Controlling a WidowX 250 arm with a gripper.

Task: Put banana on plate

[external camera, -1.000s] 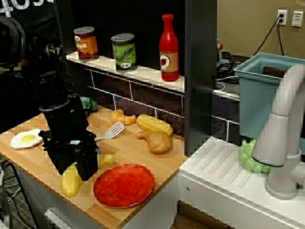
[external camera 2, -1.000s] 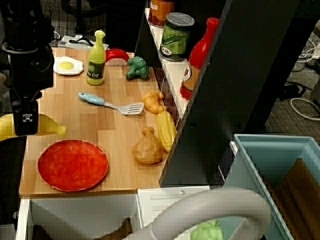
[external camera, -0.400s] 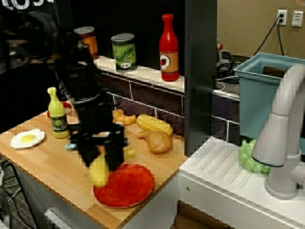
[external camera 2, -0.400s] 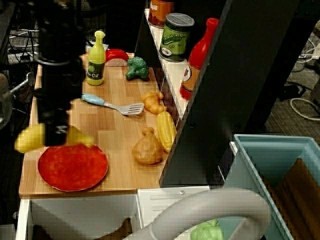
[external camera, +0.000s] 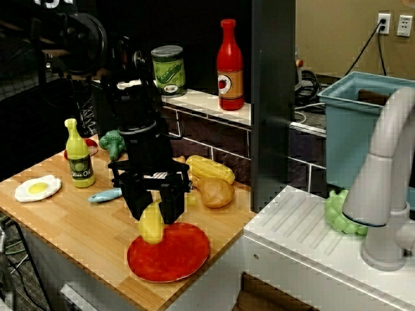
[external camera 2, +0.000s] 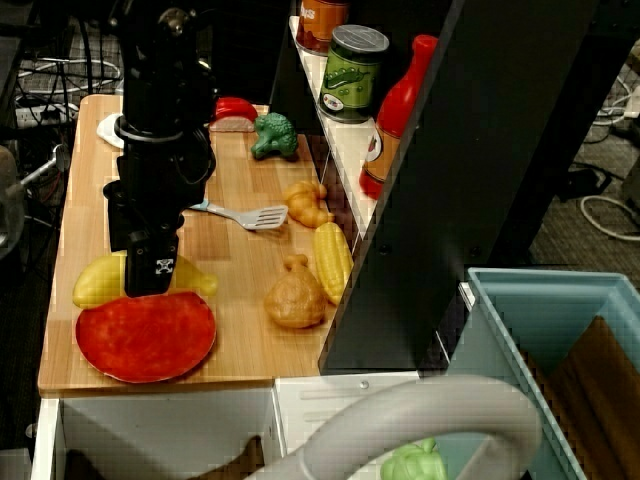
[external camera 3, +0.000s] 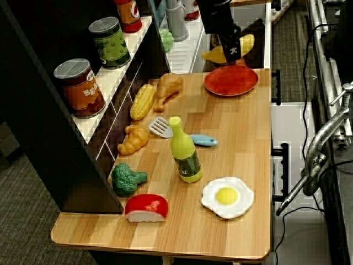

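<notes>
**Banana held above the plate's rim on a toy kitchen counter**

A wooden counter (external camera 3: pixel 231 182) in a toy kitchen, backed by a dark wall with a white shelf, carries the scene. The smooth, curved yellow plastic banana (external camera 2: pixel 98 283) is off the wood, pinched crosswise between the fingers of the black robot gripper (external camera 2: pixel 152 285), with both ends sticking out to either side. It hangs over the far rim of the flat round red-orange plate (external camera 2: pixel 145 336), which lies at the counter's end nearest the sink; whether the banana touches the plate cannot be told.

Beside the plate sit a brown plastic chicken drumstick (external camera 2: pixel 294 295) and a bumpy yellow corn cob (external camera 2: pixel 333 260), the two touching. Further along lie a golden croissant (external camera 3: pixel 132 140) and a grey slotted spatula with a light blue handle (external camera 3: pixel 182 134). A yellow-green oil bottle (external camera 3: pixel 185 150) stands upright just beside the spatula handle. Past it are a white fried egg with a yellow yolk (external camera 3: pixel 226 196), a green broccoli floret (external camera 3: pixel 127 179) and a red and white wedge (external camera 3: pixel 146 207).

On the shelf stand an orange can (external camera 3: pixel 80 88), a green can (external camera 3: pixel 111 42) and a red sauce bottle (external camera: pixel 229 65). A grey tap (external camera: pixel 382 181) rises at the sink.
</notes>
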